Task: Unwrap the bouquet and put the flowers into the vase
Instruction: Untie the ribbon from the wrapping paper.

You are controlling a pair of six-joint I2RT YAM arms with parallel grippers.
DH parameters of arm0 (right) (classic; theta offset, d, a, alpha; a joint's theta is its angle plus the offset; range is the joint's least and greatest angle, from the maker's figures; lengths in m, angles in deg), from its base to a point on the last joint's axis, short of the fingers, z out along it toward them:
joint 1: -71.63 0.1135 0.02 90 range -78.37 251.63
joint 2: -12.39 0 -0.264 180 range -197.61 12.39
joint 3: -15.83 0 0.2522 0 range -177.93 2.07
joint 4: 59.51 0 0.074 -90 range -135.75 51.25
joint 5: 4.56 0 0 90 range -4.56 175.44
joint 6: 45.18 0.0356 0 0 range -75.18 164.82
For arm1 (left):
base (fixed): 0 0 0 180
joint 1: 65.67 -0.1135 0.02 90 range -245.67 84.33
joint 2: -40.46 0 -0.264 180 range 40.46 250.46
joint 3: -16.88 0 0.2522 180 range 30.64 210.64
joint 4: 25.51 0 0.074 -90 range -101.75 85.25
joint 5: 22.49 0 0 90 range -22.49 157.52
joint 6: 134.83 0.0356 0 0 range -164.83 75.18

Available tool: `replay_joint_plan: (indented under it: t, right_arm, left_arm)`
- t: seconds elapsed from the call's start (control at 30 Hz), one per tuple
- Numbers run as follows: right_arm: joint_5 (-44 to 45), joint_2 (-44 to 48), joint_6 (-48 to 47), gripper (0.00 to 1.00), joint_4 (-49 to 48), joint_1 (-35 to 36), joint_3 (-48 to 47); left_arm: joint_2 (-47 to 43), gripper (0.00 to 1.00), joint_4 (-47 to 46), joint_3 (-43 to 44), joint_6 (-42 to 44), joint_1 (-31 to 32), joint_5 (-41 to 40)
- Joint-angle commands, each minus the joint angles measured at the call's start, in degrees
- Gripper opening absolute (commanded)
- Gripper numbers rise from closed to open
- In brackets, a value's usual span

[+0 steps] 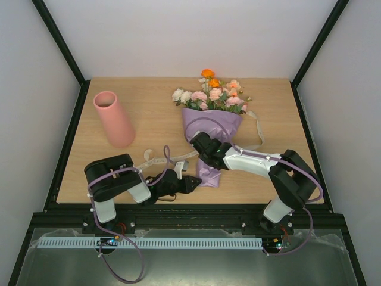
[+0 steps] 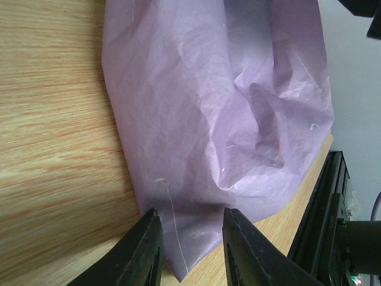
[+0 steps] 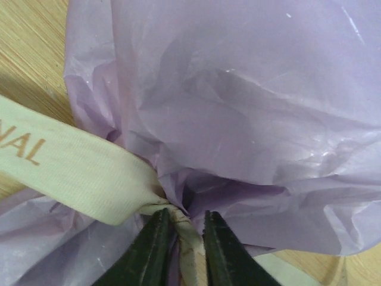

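We see the bouquet point(image 1: 214, 122) lying on the table point(image 1: 149, 95) at the top view's centre, blooms toward the upper edge, cone tip toward the lower one; the right fingers point(image 3: 152, 250) pinch the ribbon point(image 3: 77, 173) knot mid-length; the left fingers point(image 2: 143, 250) stand apart, straddling that tip.

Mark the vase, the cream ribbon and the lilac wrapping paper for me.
vase point(image 1: 114, 121): top view, middle of its side.
cream ribbon point(image 3: 77, 173): right wrist view, band left of the knot.
lilac wrapping paper point(image 2: 220, 101): left wrist view, crumpled middle.
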Motion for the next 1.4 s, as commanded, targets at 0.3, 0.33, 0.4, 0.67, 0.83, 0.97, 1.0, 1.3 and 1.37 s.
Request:
replay_joint_plan:
  t: [0.3, 0.33, 0.4, 0.67, 0.83, 0.97, 1.0, 1.3, 1.37]
  right_arm:
    - [0.5, 2.2, 1.9, 0.01, -2.8, 0.6, 0.2]
    - [0.1, 2.8, 2.3, 0.01, -3.1, 0.6, 0.4]
    - [-0.7, 3.5, 2.7, 0.01, -3.4, 0.6, 0.6]
    - [-2.7, 8.5, 3.3, 0.01, -8.1, 0.6, 3.6]
    - [-3.9, 9.2, 4.3, 0.01, -8.8, 0.6, 4.2]
    - [-6.6, 9.1, 8.0, 0.01, -8.9, 0.6, 4.3]
    - [-8.0, 9.3, 9.1, 0.01, -9.1, 0.6, 4.5]
    - [-5.0, 12.8, 42.4, 0.32, -7.4, -1.3, 3.9]
    - [-7.6, 14.2, 48.2, 0.41, -10.0, -1.6, 5.6]
  left_arm:
    - [2.4, 0.45, 0.6, -0.2, 1.1, 0.6, 0.4]
    - [2.3, 0.45, 0.6, -0.3, 1.1, 0.6, 0.4]
    - [2.5, 0.45, 0.3, -0.2, 1.1, 0.6, 0.4]
    - [3.6, 0.45, -2.3, -0.9, 0.1, 0.6, 1.0]
    - [4.1, 0.45, -2.9, -0.9, -0.3, 0.8, 1.0]
    - [3.7, 0.45, -2.6, -0.9, -0.3, 0.9, 0.7]
    - [3.6, 0.45, -2.4, -0.9, -0.2, 0.9, 0.6]
    - [3.5, 0.46, -2.7, -0.9, -0.3, 1.0, 0.6]
    - [3.6, 0.46, -2.7, -0.8, -0.4, 0.9, 0.6]
